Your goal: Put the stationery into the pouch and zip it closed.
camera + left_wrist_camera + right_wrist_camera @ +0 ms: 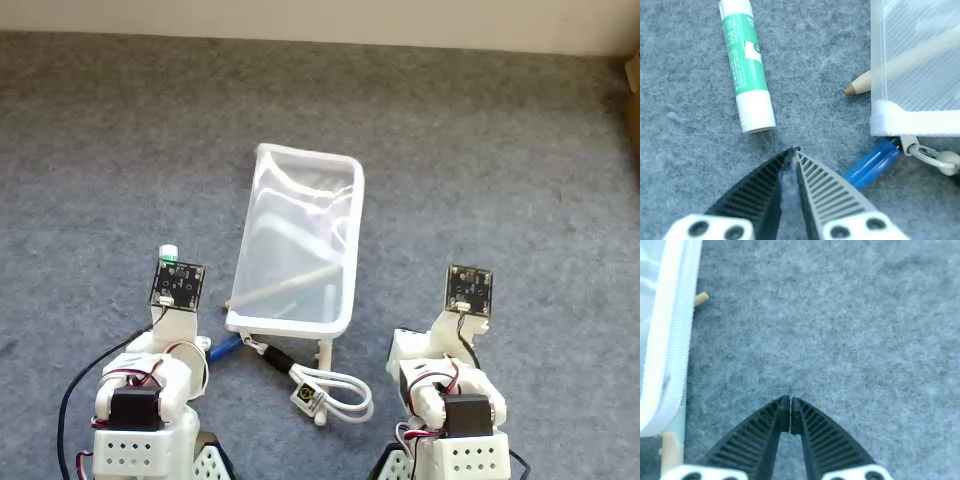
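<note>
On the grey felt tabletop [500, 150], a translucent white mesh pouch [300, 153] lies mid-scene. A green-and-white glue stick [746, 70] and blue pen [870, 162] sit outside, near-left of it. A wooden pencil [860, 84] pokes out, inside or beneath, unclear. Both arms' jaws are pressed together, empty. Packing and zipping seemingly remain.

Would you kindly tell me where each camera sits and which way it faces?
High view: overhead, looking down at the pouch; left arm and right arm show.
Left wrist view: on left arm, facing down; left gripper, glue stick.
Right wrist view: on right arm, facing down; right gripper, carpet.
All three share the pouch.
</note>
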